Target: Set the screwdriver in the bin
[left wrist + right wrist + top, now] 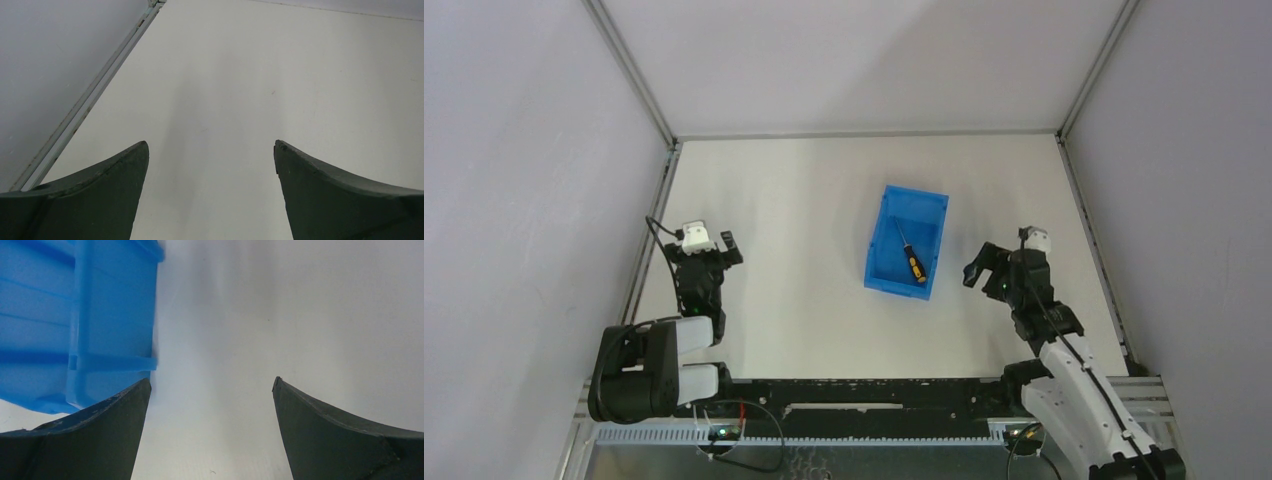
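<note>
Two robot grippers, both empty, over a white table; a screwdriver lies inside a blue bin.

The right gripper (210, 384) has its two dark fingers spread wide apart with nothing between them. Just to its left is the blue rectangular plastic open-top bin (921, 220), whose ribbed outer wall fills the left of the right wrist view. The small slim screwdriver (910, 255), with a thin dark metal shaft and a yellow-orange and black handle, lies flat on the bin's floor, handle toward the arms. The left gripper (210, 150), its fingers also spread and empty, is well apart at the left side of the white table (794, 230).
</note>
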`<state>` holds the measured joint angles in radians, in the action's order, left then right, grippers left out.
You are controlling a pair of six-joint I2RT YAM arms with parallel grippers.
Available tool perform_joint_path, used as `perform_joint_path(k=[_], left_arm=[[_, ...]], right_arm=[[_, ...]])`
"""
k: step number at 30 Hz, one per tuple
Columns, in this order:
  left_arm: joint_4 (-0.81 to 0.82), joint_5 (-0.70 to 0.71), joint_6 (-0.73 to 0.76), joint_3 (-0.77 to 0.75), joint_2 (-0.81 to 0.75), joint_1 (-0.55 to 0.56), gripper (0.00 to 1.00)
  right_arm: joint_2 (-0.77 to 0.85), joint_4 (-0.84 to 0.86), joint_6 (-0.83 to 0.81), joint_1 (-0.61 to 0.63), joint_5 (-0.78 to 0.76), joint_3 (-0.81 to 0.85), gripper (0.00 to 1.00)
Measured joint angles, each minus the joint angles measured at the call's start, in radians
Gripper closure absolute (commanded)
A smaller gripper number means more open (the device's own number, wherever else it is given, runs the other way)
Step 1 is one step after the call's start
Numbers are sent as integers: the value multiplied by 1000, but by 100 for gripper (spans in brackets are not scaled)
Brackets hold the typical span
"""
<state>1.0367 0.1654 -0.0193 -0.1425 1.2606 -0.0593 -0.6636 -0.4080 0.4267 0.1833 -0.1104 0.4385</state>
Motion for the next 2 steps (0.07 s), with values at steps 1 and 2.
perform_joint_path(k=[1,2], left_arm=[[0,0,0,0,0,0,0],[0,0,0,0,0,0,0]], right_arm=[[-3,4,4,-1,5,-6,0],[-7,10,8,-4,10,-10,0]])
